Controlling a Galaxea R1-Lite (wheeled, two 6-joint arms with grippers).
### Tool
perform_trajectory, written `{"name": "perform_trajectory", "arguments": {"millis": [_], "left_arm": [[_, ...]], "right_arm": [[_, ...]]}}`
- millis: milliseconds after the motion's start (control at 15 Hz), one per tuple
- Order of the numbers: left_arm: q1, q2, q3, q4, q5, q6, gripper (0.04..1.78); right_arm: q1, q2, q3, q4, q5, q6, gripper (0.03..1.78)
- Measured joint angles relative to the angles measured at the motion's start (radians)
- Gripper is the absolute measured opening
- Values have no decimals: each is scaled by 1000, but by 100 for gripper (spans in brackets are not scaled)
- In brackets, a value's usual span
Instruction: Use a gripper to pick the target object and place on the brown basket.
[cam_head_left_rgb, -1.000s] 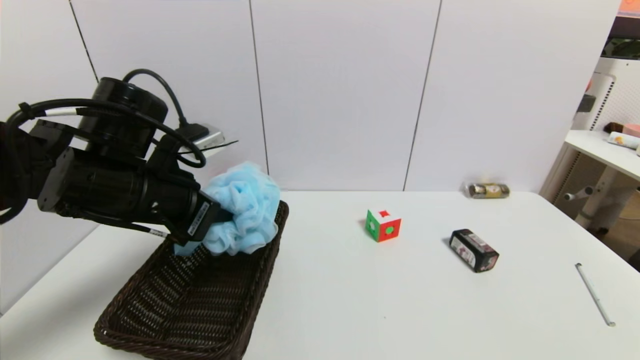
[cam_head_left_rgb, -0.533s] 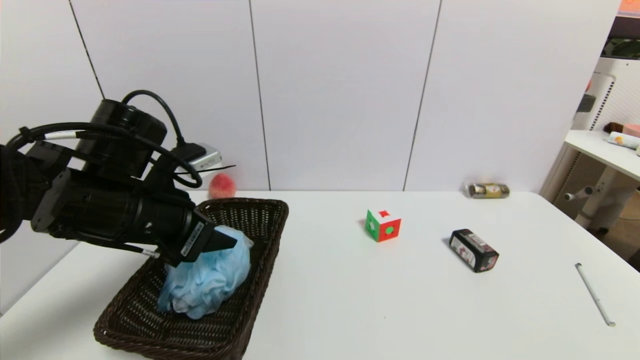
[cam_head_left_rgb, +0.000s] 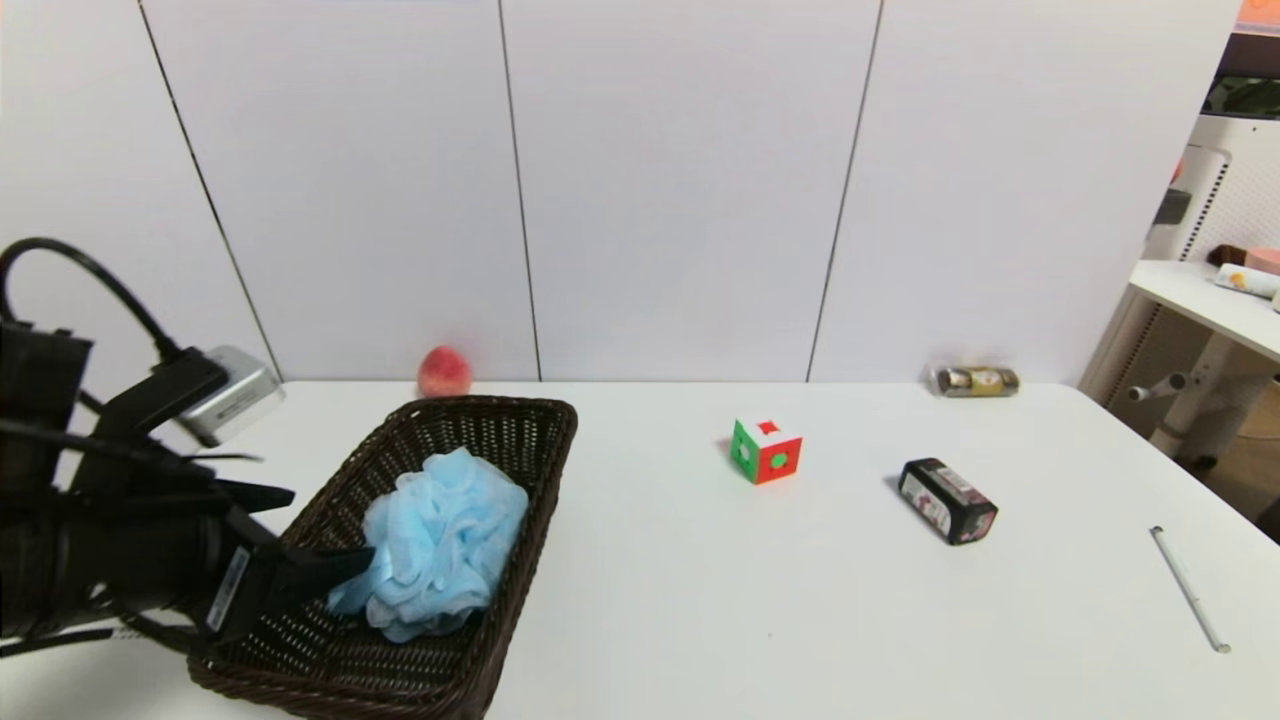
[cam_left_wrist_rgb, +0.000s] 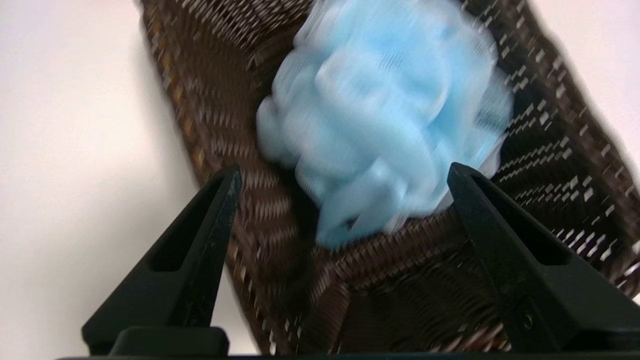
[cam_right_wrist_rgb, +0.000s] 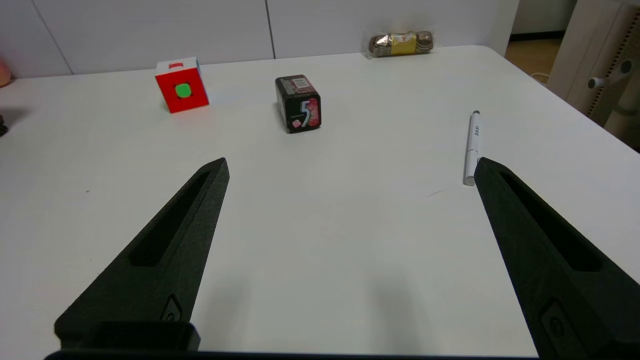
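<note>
The light blue mesh pouf (cam_head_left_rgb: 445, 540) lies loose inside the brown wicker basket (cam_head_left_rgb: 480, 402) at the table's left. My left gripper (cam_head_left_rgb: 320, 530) is open and empty, above the basket's left side, with its fingertips pointing at the pouf. In the left wrist view the pouf (cam_left_wrist_rgb: 385, 110) rests on the basket's weave (cam_left_wrist_rgb: 410, 280) beyond the open left gripper (cam_left_wrist_rgb: 344, 170), with no finger touching it. My right gripper (cam_right_wrist_rgb: 351, 162) is open and empty above bare table; it does not show in the head view.
A red-green-white cube (cam_head_left_rgb: 766, 450) and a black box (cam_head_left_rgb: 948, 500) stand mid-table. A white pen (cam_head_left_rgb: 1188, 588) lies at the right. A wrapped roll (cam_head_left_rgb: 973, 380) and a peach (cam_head_left_rgb: 444, 372) sit by the wall. A side table (cam_head_left_rgb: 1210, 300) stands at the far right.
My left gripper carried the pouf down into the basket, opened, and drew back to the left and lower. The pouf now lies free in the basket.
</note>
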Motion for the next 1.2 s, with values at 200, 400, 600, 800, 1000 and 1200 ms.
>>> {"name": "perform_trajectory", "arguments": {"millis": [200,400,600,800,1000,1200], "left_arm": [[80,-216,247,-187,0,0,157],[154,-460,447,-300,0,-1,162],[196,-719,609,-322,0,-13,164],[224,-960,685,-249,49,-27,166],[238,-1134,704,-153,94,-78,167],[243,-1193,714,-150,110,-167,168]], "right_arm": [[0,0,0,0,0,1,169],[0,0,0,0,0,1,169],[0,0,0,0,0,0,169],[0,0,0,-1,0,0,169],[0,0,0,0,0,0,169],[0,0,0,0,1,1,169]]}}
